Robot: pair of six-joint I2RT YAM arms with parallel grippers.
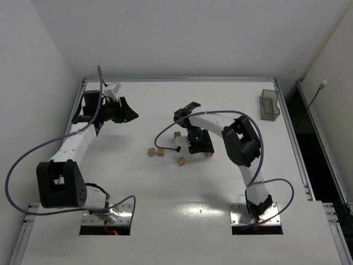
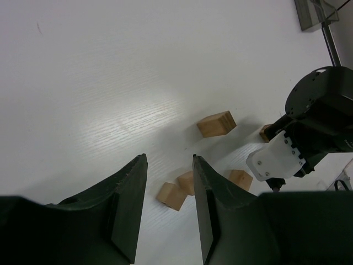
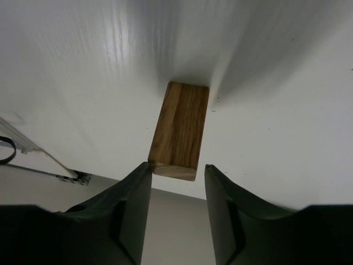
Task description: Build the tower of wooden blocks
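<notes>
Several small tan wood blocks lie loose mid-table: a pair (image 1: 156, 152), one (image 1: 181, 160) and one (image 1: 177, 134). My right gripper (image 1: 203, 149) hangs over a wooden brick (image 3: 179, 130) that seems to stand on end. The brick's near end sits between the fingertips of the right gripper (image 3: 177, 165). One finger touches its corner and a gap shows on the other side, so the jaws are open. My left gripper (image 2: 169, 157) hovers at the back left, open and empty, with blocks (image 2: 172, 196) seen beyond its jaws. No stacked tower is in view.
A translucent grey bin (image 1: 269, 105) stands at the back right corner of the white table (image 1: 138, 193). Purple cables loop around both arms. A raised rail runs along the table's edges.
</notes>
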